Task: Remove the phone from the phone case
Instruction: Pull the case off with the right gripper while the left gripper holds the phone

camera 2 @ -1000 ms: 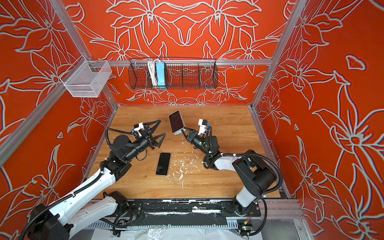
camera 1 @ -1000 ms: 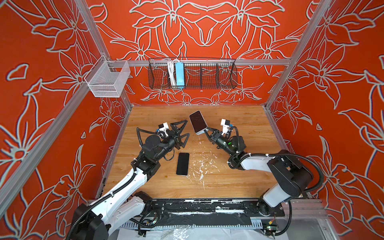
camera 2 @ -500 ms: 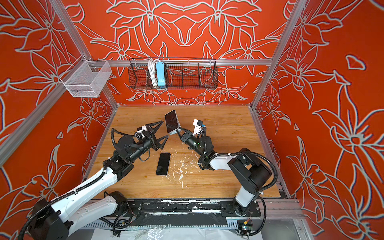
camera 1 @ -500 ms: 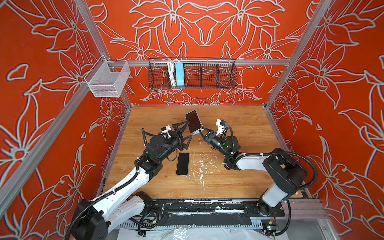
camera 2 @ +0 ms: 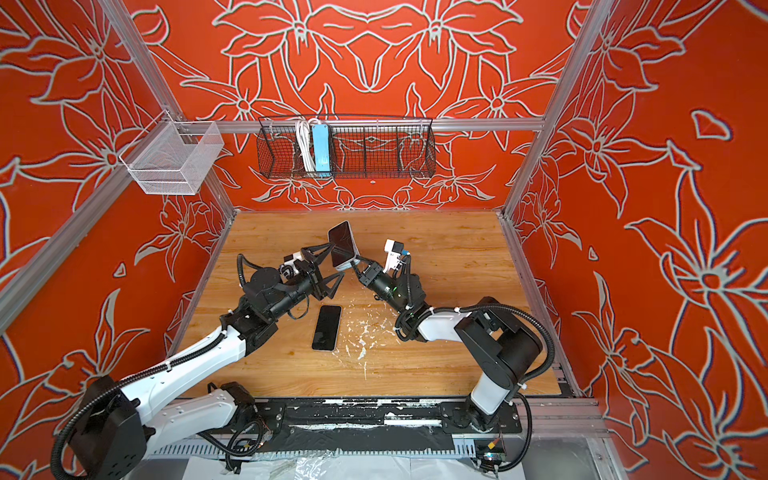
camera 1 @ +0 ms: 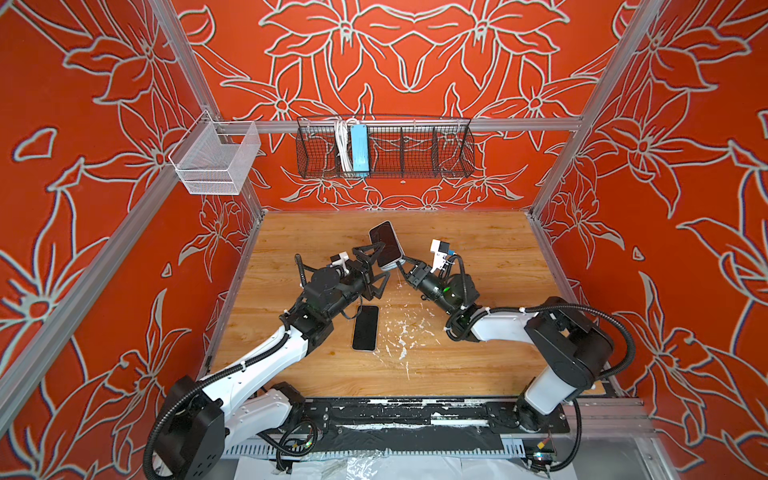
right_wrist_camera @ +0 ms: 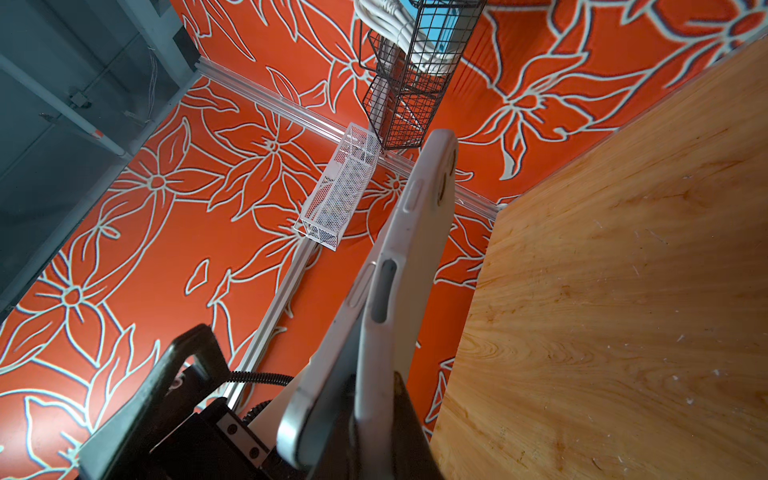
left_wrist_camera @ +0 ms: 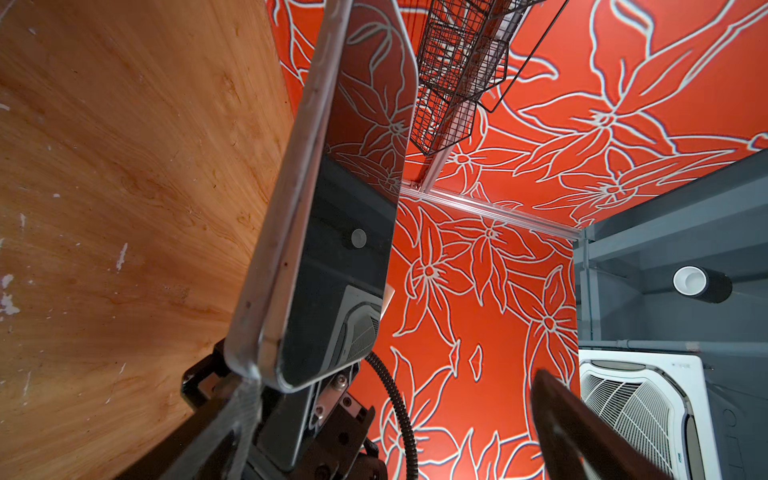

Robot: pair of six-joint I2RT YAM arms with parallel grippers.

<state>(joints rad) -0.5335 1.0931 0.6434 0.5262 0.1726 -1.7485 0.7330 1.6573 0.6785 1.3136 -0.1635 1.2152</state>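
The right hand (camera 1: pixel 398 265) grips the lower end of the phone (camera 1: pixel 385 244), raised over the bench (camera 1: pixel 490 361) in a top view; the left hand (camera 1: pixel 374 269) gapes wide beside it, lining up. The left wrist view shows the screen (left_wrist_camera: pixel 353 249) close. The right wrist view shows the case (right_wrist_camera: pixel 419 232) on its back. Next, I judge: pinch an edge, peel.

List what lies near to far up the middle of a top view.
Bare phone flat on the table → cased phone held aloft → blue power strip in the black wire basket.
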